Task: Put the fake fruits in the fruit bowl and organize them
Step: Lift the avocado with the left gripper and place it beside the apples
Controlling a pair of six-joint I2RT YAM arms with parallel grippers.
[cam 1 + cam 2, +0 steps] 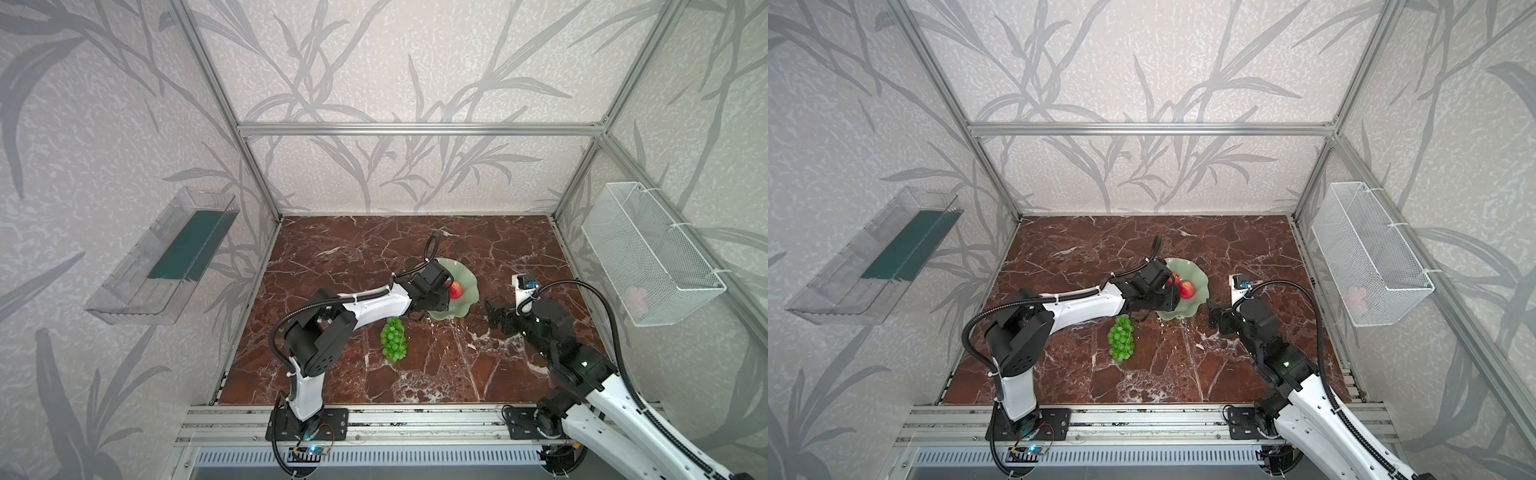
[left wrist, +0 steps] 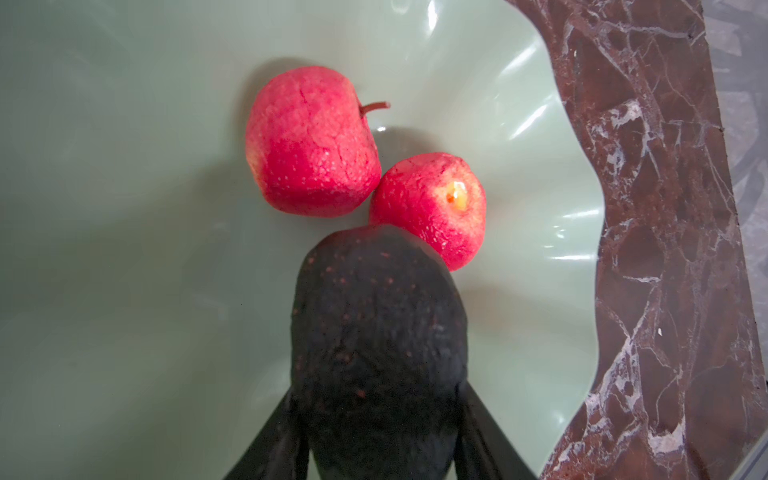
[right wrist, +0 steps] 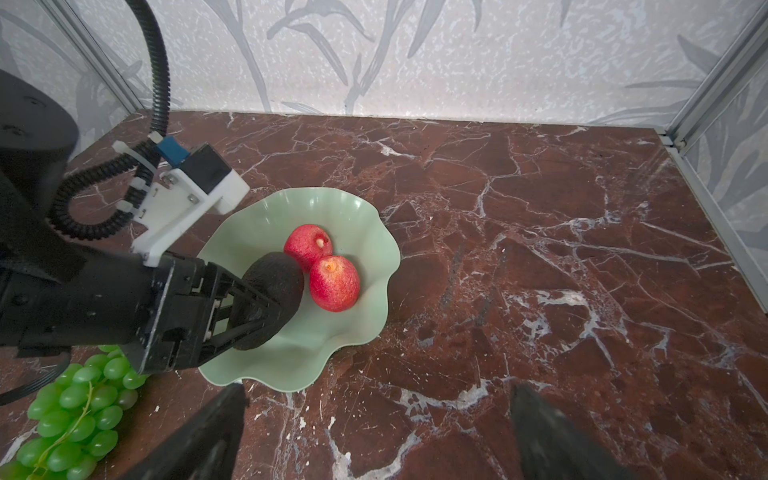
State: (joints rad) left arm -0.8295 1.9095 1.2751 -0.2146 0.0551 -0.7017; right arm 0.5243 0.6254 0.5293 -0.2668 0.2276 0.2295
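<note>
Right wrist view: two apples (image 3: 333, 283) occupy the bowl (image 3: 324, 208); left tool (image 3: 270, 309) pinches the avocado (image 3: 274, 272) just beside them; right tool (image 3: 378, 388) stands spread.

Two red apples (image 3: 308, 247) (image 3: 334, 283), one avocado (image 3: 274, 286) and one grape bunch (image 1: 393, 341) are present. There is one fruit bowl (image 3: 328, 208) and one wire basket (image 1: 652, 253).

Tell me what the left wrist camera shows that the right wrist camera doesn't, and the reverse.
Left wrist only: the avocado up close, its skin red-speckled. Right wrist only: the green grapes on the marble table, the left gripper body clamping the avocado, and the open right gripper. Both: avocado, two red apples, fruit bowl, some table.
</note>
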